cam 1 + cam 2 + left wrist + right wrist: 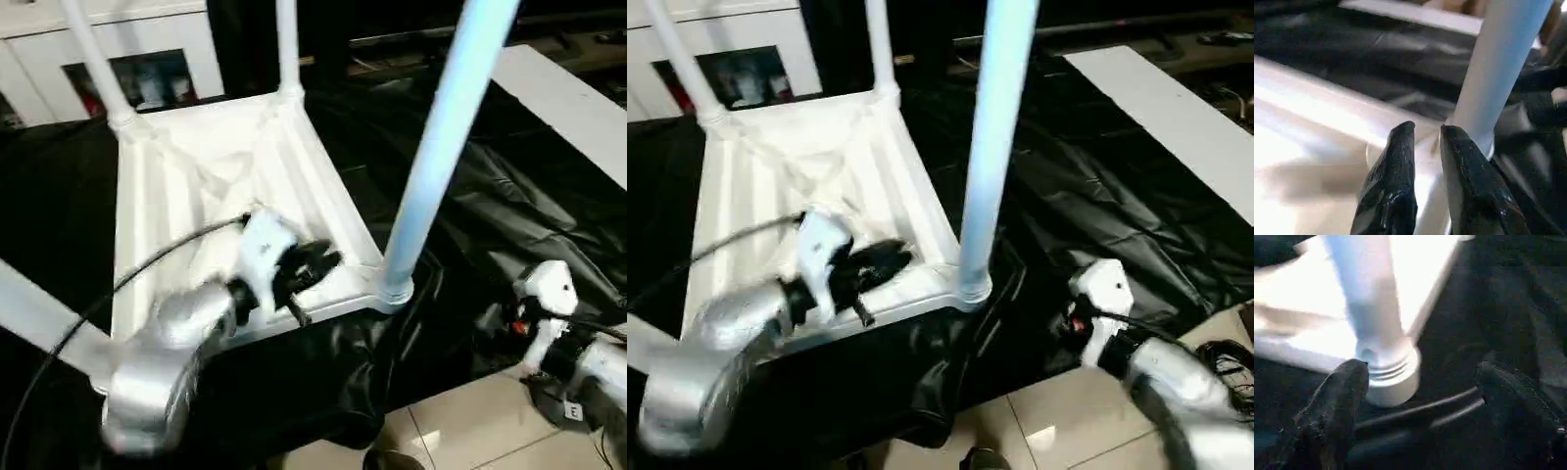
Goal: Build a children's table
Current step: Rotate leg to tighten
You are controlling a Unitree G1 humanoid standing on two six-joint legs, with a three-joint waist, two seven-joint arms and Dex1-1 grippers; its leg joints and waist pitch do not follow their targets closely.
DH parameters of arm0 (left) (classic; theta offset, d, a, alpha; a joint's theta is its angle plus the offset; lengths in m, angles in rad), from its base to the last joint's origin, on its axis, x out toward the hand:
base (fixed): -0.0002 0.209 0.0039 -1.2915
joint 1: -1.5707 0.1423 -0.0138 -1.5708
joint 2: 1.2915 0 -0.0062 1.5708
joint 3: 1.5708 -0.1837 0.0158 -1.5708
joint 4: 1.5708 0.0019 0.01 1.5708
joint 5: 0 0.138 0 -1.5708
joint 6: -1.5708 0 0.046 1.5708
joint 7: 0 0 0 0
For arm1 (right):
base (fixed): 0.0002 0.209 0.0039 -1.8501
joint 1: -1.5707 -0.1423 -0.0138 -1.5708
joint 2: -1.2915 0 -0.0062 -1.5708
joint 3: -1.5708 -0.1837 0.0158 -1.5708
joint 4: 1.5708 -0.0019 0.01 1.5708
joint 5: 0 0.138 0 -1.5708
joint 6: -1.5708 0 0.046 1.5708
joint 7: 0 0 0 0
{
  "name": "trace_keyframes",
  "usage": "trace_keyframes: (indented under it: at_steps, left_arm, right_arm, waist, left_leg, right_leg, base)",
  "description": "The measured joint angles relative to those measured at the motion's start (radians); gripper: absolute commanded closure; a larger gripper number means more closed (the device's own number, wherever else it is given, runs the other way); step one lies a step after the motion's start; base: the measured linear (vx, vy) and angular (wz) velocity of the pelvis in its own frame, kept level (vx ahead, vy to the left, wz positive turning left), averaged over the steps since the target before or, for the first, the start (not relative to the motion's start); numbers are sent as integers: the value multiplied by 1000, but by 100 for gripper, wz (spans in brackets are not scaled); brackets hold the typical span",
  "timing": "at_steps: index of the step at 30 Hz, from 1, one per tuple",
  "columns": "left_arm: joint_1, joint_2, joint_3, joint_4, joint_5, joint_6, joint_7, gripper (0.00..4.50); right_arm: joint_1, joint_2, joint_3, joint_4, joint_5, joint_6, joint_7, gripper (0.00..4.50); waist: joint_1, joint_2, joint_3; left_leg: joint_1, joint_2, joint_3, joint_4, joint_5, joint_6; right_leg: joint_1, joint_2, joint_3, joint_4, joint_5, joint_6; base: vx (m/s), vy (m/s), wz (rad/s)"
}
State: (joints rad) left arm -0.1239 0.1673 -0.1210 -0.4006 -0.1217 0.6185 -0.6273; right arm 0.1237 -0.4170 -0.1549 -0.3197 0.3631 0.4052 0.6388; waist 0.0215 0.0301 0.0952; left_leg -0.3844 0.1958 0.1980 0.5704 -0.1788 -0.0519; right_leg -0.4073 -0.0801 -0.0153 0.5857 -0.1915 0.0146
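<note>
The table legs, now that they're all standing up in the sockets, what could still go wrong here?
1. The left pincer hangs over the tabletop close to the near right leg; a sideways swing could knock that leg askew.
2. The tabletop lies on loose, wrinkled black sheeting, so a push could slide it.
3. The right pincer, jaws wide, sits by that leg's base and could bump it.

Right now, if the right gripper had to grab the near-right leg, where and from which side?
Probably low on the near-right leg, just above its ribbed collar where it seats in the tabletop corner. The shaft there is a plain upright tube, and the right gripper, fingers wide apart, already faces it. Coming in level from the black-sheet side looks best, since the tabletop blocks the far side.
</note>
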Motion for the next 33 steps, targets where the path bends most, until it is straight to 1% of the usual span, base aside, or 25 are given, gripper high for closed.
trace_keyframes:
  at_steps: [3,5,7,9,10,12,13,14,15,16,17,18,19,20,21,23,25,26,27,28,29,30,31,32,33]
  left_arm:
    - [16,-1,-11,1,19,-16,29,350]
    - [17,-4,-14,0,20,-17,39,350]
    - [17,-7,-20,1,29,-22,51,350]
    - [33,-11,-28,1,41,-46,74,350]
    - [46,-15,-29,3,42,-54,79,350]
    - [104,-27,-29,1,38,-98,87,350]
    - [152,-33,-28,1,35,-123,87,350]
    - [181,-34,-29,3,35,-139,88,350]
    - [197,-27,-30,6,36,-166,92,350]
    - [185,-27,-31,8,36,-179,100,350]
    - [183,-37,-24,0,36,-197,119,350]
    - [193,-52,-10,-9,37,-211,137,350]
    - [218,-69,-6,-8,40,-208,157,350]
    - [245,-66,-13,-8,49,-207,171,350]
    - [242,-57,-23,-7,65,-209,190,350]
    - [229,-54,-15,-12,80,-224,210,350]
    - [235,-54,17,-12,103,-248,254,350]
    - [239,-54,21,-9,114,-248,271,350]
    - [247,-56,23,-8,127,-247,286,350]
    - [252,-58,26,-6,129,-246,293,350]
    - [254,-69,35,-4,128,-248,308,350]
    - [251,-86,44,3,124,-253,318,350]
    - [249,-103,45,14,121,-263,329,350]
    - [252,-104,41,27,119,-279,336,350]
    - [250,-91,37,36,125,-312,341,350]
  right_arm:
    - [4,43,11,-7,-1,8,-53,64]
    - [6,52,30,-27,-3,12,-66,64]
    - [13,57,57,-43,-8,23,-74,64]
    - [32,64,75,-53,-12,26,-83,64]
    - [37,67,78,-54,-13,26,-85,64]
    - [65,76,78,-70,-12,25,-85,64]
    - [82,76,83,-79,-10,24,-81,64]
    - [93,76,85,-89,-10,20,-76,64]
    - [107,79,87,-102,-10,12,-73,64]
    - [131,80,85,-111,-13,5,-76,64]
    - [136,85,91,-108,-20,5,-87,64]
    - [110,93,100,-108,-23,-5,-98,64]
    - [84,98,104,-105,-30,-13,-112,64]
    - [67,105,111,-105,-38,-27,-122,64]
    - [64,132,120,-98,-51,-44,-134,64]
    - [71,139,162,-73,-60,-45,-136,64]
    - [45,182,184,-26,-74,-68,-151,64]
    - [34,201,186,-5,-81,-73,-159,64]
    - [25,215,190,15,-84,-84,-165,64]
    - [22,220,192,23,-85,-89,-168,64]
    - [9,232,191,39,-85,-94,-173,64]
    - [-13,247,192,58,-84,-101,-176,64]
    - [-25,254,194,68,-84,-109,-177,64]
    - [-32,261,198,83,-86,-121,-178,64]
    - [-51,263,206,100,-89,-142,-176,64]
  waist:
    - [4,-2,-1]
    - [7,-3,-4]
    - [8,-9,-18]
    - [9,-10,-23]
    - [8,-9,-22]
    - [6,-7,-19]
    - [-1,-9,-4]
    - [-14,-3,9]
    - [-12,7,25]
    - [2,5,31]
    - [29,-20,26]
    - [44,-67,18]
    - [56,-47,19]
    - [64,-29,18]
    - [60,-5,17]
    - [47,13,16]
    - [14,15,14]
    - [4,12,14]
    - [-4,0,10]
    - [-6,-9,7]
    - [-7,-19,5]
    - [6,-26,9]
    - [21,-27,11]
    - [26,-35,12]
    - [30,-38,7]
  left_leg:
    - [-3,1,-1,3,2,2]
    - [-13,1,-1,12,3,6]
    - [-55,0,-3,39,6,18]
    - [-80,1,-5,50,11,30]
    - [-85,3,-5,50,13,33]
    - [-77,12,-2,48,10,29]
    - [-53,13,-5,42,2,16]
    - [-36,14,-13,36,1,14]
    - [-32,22,-18,21,1,13]
    - [-33,26,0,19,1,13]
    - [-32,27,28,17,1,12]
    - [-36,14,47,40,3,9]
    - [-39,1,0,65,-12,0]
    - [-33,-27,-61,88,-10,2]
    - [-12,-33,-87,72,-23,-14]
    - [-10,-7,-81,44,2,-15]
    - [-24,-20,-141,33,19,-18]
    - [-26,-36,-179,29,23,-22]
    - [-27,-67,-227,19,25,-26]
    - [-27,-86,-261,4,29,-31]
    - [-16,-86,-257,2,26,-31]
    - [-26,-69,-224,56,-29,8]
    - [-50,-57,-164,186,-49,33]
    - [-44,-69,-130,239,-54,41]
    - [-11,-93,-103,186,-60,52]
  right_leg:
    - [0,1,0,0,2,1]
    - [-9,2,0,5,5,1]
    - [-43,5,-2,20,14,9]
    - [-63,3,-7,22,25,6]
    - [-64,3,-12,14,31,4]
    - [-52,-4,-28,-5,34,2]
    - [-35,-11,-44,-15,21,19]
    - [-9,-12,-65,-32,13,28]
    - [23,-15,-94,-16,-37,17]
    - [17,-21,-107,69,-81,-11]
    - [35,-23,-93,120,-110,-22]
    - [55,-10,-41,150,-182,6]
    - [48,-8,-34,152,-181,9]
    - [54,-5,-34,147,-179,8]
    - [57,6,-40,129,-156,-2]
    - [67,38,-27,98,-127,-44]
    - [71,52,-53,104,-136,-115]
    - [71,59,-53,116,-147,-135]
    - [75,61,-54,128,-151,-138]
    - [76,65,-54,129,-153,-137]
    - [72,75,-51,116,-150,-137]
    - [78,81,-57,104,-142,-129]
    - [87,81,-53,101,-133,-115]
    - [94,80,-51,90,-129,-99]
    - [93,83,-52,77,-117,-87]
  base:
    - [0,0,0]
    - [0,0,0]
    - [-31,4,1]
    - [-97,13,4]
    - [-128,25,3]
    - [-96,28,-2]
    - [-129,37,-11]
    - [-227,67,-13]
    - [-175,36,-8]
    - [-178,46,5]
    - [-66,-100,15]
    - [-66,-100,15]
    - [9,-119,5]
    - [0,0,0]
    - [0,0,0]
    - [-113,-40,36]
    - [-116,-67,38]
    - [-84,-100,46]
    - [-84,-100,46]
    - [-89,-155,38]
    - [-119,-187,23]
    - [-119,-187,23]
    - [-39,-171,-10]
    - [29,-147,-5]
    - [29,-147,-5]
